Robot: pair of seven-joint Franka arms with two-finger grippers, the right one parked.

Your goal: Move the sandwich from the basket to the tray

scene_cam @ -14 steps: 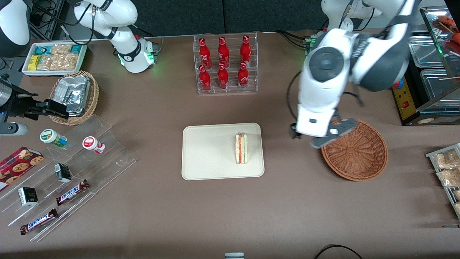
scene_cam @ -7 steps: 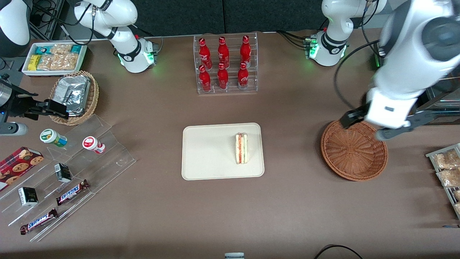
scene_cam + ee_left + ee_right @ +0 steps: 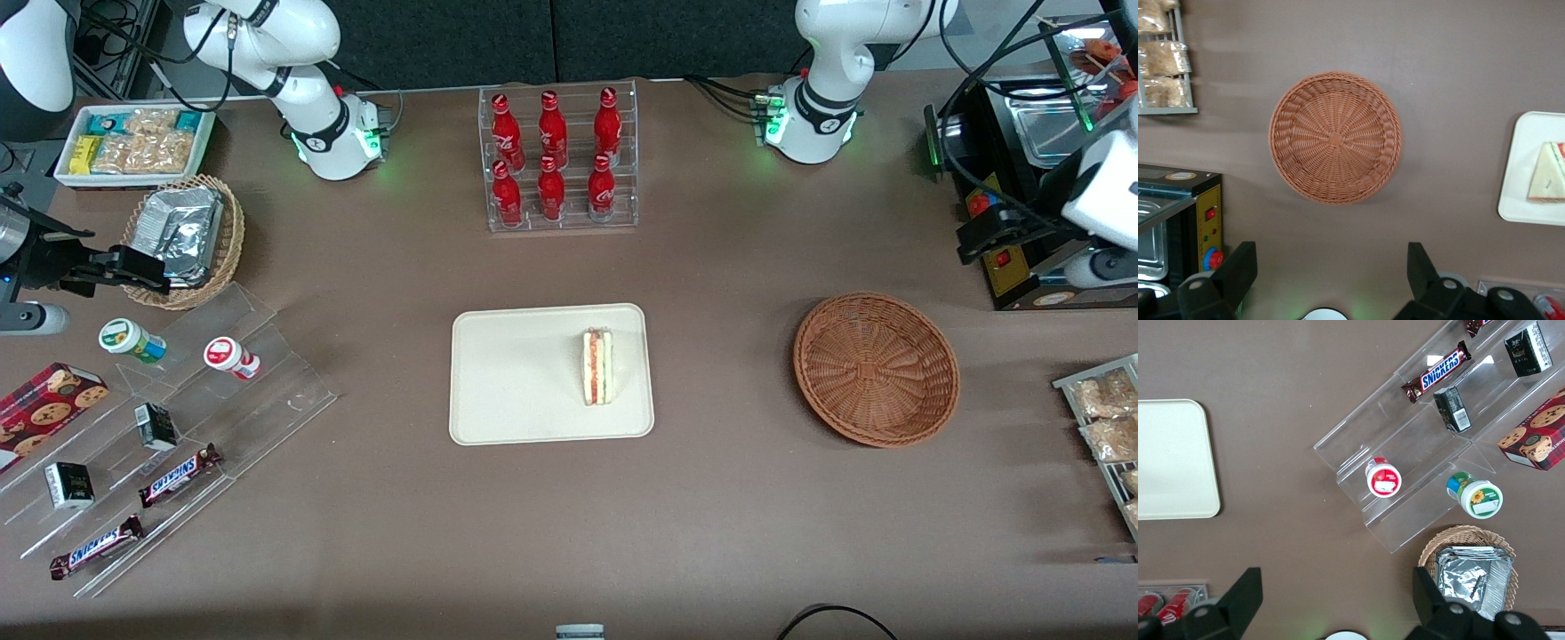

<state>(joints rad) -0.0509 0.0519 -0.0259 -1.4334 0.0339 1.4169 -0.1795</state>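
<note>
Fingers [image 3: 1238, 270] spread, gripping nothing; gripper [image 3: 1328, 273] sits high toward the working arm's end. Sandwich [image 3: 597, 366] lies on tray [image 3: 516, 378], basket [image 3: 876, 369] empty. Looks done: just retract clear, no contact.

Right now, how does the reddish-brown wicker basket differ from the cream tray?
The basket is round, woven and holds nothing; the tray is rectangular, smooth and carries the sandwich. Both sit flat on the table, the basket toward the working arm's end. The gripper hangs high above the table beside the basket, jaws open.
</note>
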